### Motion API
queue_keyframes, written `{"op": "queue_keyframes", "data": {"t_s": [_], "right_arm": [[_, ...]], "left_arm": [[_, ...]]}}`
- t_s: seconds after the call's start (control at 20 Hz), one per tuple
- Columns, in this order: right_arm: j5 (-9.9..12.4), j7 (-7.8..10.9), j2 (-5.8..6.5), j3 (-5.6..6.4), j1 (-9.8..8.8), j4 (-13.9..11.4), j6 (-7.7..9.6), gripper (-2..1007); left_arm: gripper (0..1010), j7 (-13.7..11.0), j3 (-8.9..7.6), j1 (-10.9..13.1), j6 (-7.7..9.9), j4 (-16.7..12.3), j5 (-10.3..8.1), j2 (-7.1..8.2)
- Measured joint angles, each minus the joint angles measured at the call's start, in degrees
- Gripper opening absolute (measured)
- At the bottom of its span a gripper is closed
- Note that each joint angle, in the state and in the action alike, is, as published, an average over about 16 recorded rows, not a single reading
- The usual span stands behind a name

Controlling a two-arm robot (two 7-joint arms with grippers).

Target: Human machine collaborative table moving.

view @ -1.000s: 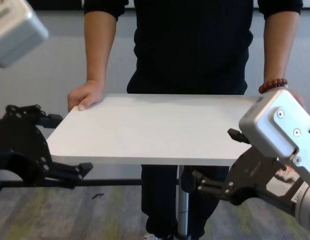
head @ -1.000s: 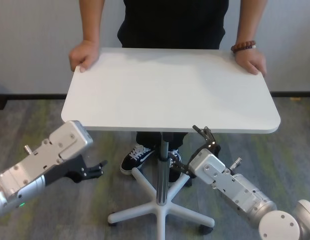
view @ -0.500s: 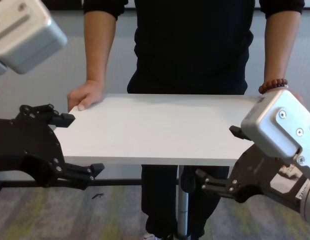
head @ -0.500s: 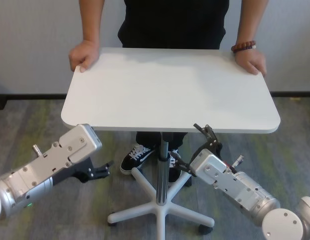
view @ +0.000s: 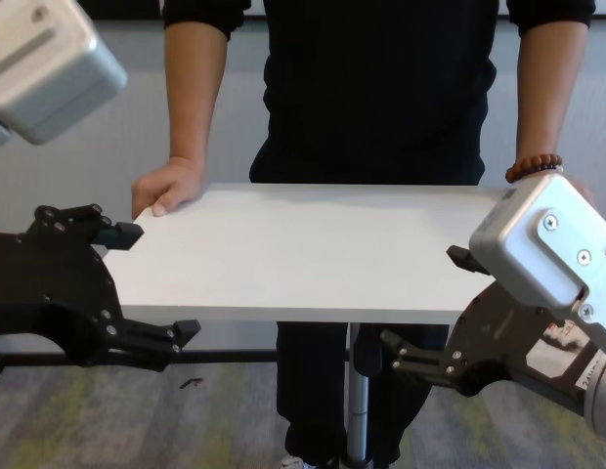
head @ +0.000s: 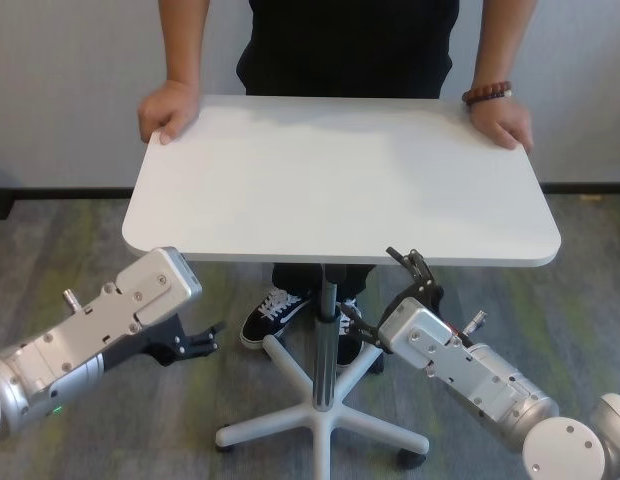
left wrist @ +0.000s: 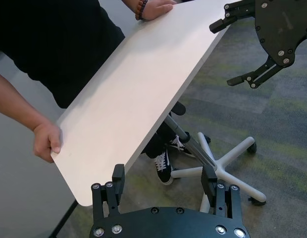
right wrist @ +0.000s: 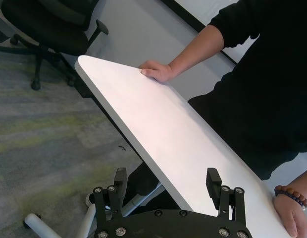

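The white table point(head: 340, 180) stands in front of me on a silver pole point(head: 328, 320). The human point(head: 345, 45), in a black shirt, holds its far corners with both hands; one wrist carries a bead bracelet point(head: 487, 94). My left gripper point(view: 163, 280) is open at the near left corner, one finger above the top's level and one below. My right gripper point(view: 420, 298) is open in the same way at the near right edge. Both wrist views show the table's edge point(left wrist: 143, 144) point(right wrist: 158, 173) running between open jaws, left gripper point(left wrist: 163, 178) and right gripper point(right wrist: 166, 177). Nothing is gripped.
A white star base with castors point(head: 320, 420) spreads under the table. The person's black-and-white shoes point(head: 275, 312) stand beside it. A black office chair point(right wrist: 54, 20) stands off to the side. Grey carpet covers the floor, and a pale wall stands behind the person.
My left arm moved forward and inward toward the table's near left corner, then held still. My right arm barely shifted. Table and hands have not moved.
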Motion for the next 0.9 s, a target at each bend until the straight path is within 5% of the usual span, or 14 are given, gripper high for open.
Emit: {"op": "queue_keyframes", "data": {"t_s": [0.9], "right_arm": [[0.28, -0.07, -0.28, 0.11, -0.06, 0.09, 0.10, 1001]], "left_arm": [[1003, -0.17, -0.29, 0.09, 0.35, 0.06, -0.08, -0.06]]}}
